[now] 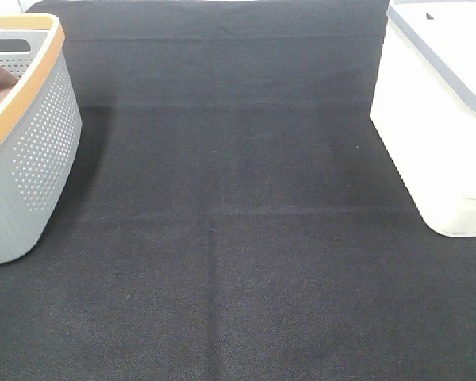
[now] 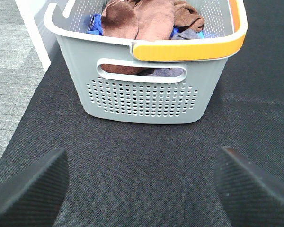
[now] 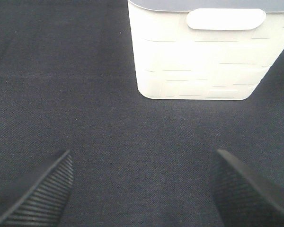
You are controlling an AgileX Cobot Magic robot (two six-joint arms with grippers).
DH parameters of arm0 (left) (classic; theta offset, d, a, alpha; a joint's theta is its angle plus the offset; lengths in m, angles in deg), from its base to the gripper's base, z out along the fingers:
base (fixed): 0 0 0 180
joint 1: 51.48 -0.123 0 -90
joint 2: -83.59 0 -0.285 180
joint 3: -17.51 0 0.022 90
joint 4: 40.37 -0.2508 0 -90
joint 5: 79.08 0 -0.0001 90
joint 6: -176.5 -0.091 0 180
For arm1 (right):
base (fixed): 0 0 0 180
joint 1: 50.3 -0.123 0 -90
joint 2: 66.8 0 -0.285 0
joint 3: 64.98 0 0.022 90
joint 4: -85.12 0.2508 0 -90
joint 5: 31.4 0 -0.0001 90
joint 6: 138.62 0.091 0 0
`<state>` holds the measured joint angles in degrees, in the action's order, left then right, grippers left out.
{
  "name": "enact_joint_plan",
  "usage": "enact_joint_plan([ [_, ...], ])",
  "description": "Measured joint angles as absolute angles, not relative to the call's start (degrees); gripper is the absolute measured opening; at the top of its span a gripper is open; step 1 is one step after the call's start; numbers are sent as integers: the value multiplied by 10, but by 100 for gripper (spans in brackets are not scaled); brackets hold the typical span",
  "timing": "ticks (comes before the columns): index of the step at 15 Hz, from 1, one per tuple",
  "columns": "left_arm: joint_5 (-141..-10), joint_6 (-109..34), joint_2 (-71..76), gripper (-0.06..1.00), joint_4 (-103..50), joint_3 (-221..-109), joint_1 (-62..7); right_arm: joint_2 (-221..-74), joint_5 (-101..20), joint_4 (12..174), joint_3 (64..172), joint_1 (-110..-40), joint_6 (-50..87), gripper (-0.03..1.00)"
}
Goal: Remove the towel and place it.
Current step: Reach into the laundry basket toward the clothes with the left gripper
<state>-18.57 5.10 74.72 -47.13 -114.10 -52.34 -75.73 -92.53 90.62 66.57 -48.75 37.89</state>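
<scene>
Step one, approach, nothing grasped yet. Found the towel [image 2: 132, 19] on top of the heap inside the grey basket [image 2: 142, 101], reddish-brown, crumpled, just beside a darker brown cloth [image 2: 188, 18]; no hem or tag to make out. Peeks as a brown sliver over the basket rim in the high view too.

Seeing the left gripper [image 2: 141, 158] spread wide and empty, hovering over the black mat [image 1: 238, 238], short of the basket's near wall and aimed at it. Same for the right gripper [image 3: 143, 158]: spread wide, empty, facing the white bin [image 3: 199, 61], apart from it. Neither arm in the high view.

Next, by judgement: lift the left gripper over the orange rim strip [image 2: 189, 47], drop into the heap, pinch only the reddish-brown layer, pull up clear of the rim. Risk of dragging the darker cloth or the blue cloth [image 2: 95, 23] along. Set-down spot probably the mat or the white bin; cannot tell which.

Count: 1 grey basket, 1 white bin, 2 grippers, 1 towel, 1 darker brown cloth, 1 blue cloth, 1 greyish piece [image 2: 187, 34]; maybe more buried, cannot tell
</scene>
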Motion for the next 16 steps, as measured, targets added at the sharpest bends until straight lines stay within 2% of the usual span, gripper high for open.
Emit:
enact_joint_plan([
  [16, -186, 51, 747, 80, -471, -1141, -523, -757, -925, 906, 666, -487, 379, 75],
])
